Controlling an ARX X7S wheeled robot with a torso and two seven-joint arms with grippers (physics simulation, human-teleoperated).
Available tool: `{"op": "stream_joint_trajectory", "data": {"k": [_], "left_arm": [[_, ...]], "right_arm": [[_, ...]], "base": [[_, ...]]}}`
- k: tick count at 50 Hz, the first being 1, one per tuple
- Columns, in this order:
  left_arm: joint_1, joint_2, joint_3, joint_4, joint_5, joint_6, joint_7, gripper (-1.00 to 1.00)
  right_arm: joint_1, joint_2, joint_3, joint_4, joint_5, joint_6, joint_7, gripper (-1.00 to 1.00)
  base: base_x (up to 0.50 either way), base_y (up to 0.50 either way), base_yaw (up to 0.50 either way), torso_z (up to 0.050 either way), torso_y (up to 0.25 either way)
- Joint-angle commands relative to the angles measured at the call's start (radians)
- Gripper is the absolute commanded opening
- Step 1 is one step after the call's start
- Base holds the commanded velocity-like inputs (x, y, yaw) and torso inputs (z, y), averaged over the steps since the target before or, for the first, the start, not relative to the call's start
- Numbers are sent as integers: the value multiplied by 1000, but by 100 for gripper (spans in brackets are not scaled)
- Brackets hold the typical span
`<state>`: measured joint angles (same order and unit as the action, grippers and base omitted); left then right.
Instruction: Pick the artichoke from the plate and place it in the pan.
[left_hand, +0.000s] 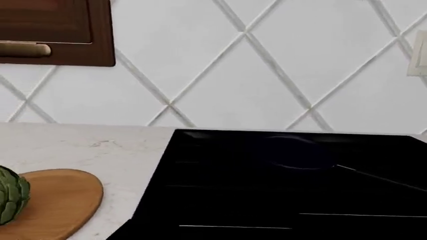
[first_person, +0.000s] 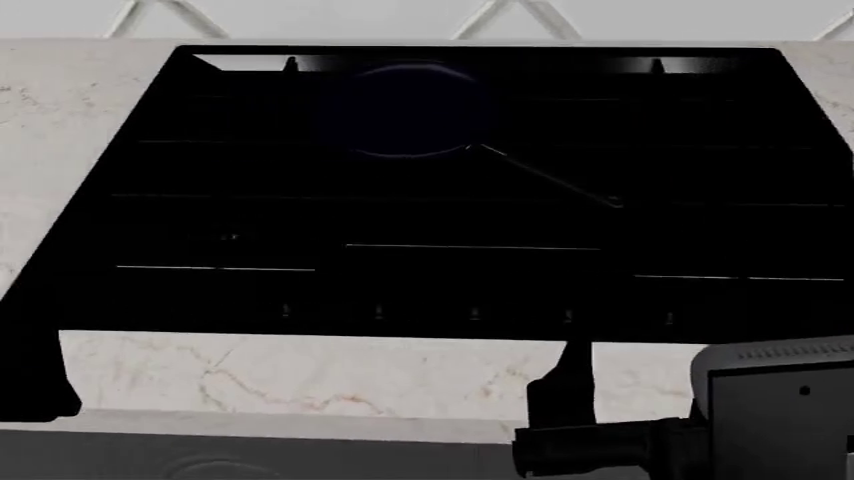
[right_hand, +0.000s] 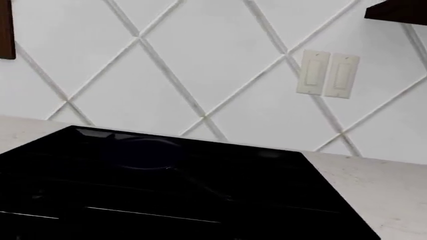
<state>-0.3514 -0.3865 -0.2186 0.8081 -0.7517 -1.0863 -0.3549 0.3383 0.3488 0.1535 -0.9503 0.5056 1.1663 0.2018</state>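
Note:
The green artichoke (left_hand: 12, 195) shows only in the left wrist view, cut off by the frame edge. It sits on the wooden plate (left_hand: 63, 197) on the counter beside the cooktop. The black pan (first_person: 400, 110) rests at the back of the cooktop, its thin handle (first_person: 547, 175) pointing to the front right; it is also faint as the pan (left_hand: 297, 152) and the pan (right_hand: 143, 150). My right gripper (first_person: 571, 365) is a dark shape at the counter's front edge, far from both. A dark shape at the lower left is my left gripper (first_person: 34, 380). Neither wrist view shows fingers.
The black glass cooktop (first_person: 441, 230) fills most of the marble counter (first_person: 307, 375). A tiled wall (left_hand: 267, 65) runs behind it, with a brown cabinet (left_hand: 57, 30) up on the plate's side and a light switch (right_hand: 327, 72) on the other.

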Motion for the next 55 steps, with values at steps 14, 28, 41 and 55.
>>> {"op": "stream_joint_trajectory", "data": {"k": [14,28,41,55], "left_arm": [[-9,-7,7,-2,-23,-10,-13,100],[14,-14,-4,10,-36,-9,-22,100],[-18,-18,4,5,-50,-22,-35,100],[-209,-59,-120,40,-216,-168,-121,100]], "right_arm": [[11,7,-16,-1,25,9,17,100],[-9,8,-4,-20,44,13,32,100],[20,12,-5,-16,79,43,35,100],[441,127,192,-29,729,397,396,100]], "base": [[0,500,0,0,0],[0,500,0,0,0],[0,405,0,0,0],[0,0,0,0,0]]}}
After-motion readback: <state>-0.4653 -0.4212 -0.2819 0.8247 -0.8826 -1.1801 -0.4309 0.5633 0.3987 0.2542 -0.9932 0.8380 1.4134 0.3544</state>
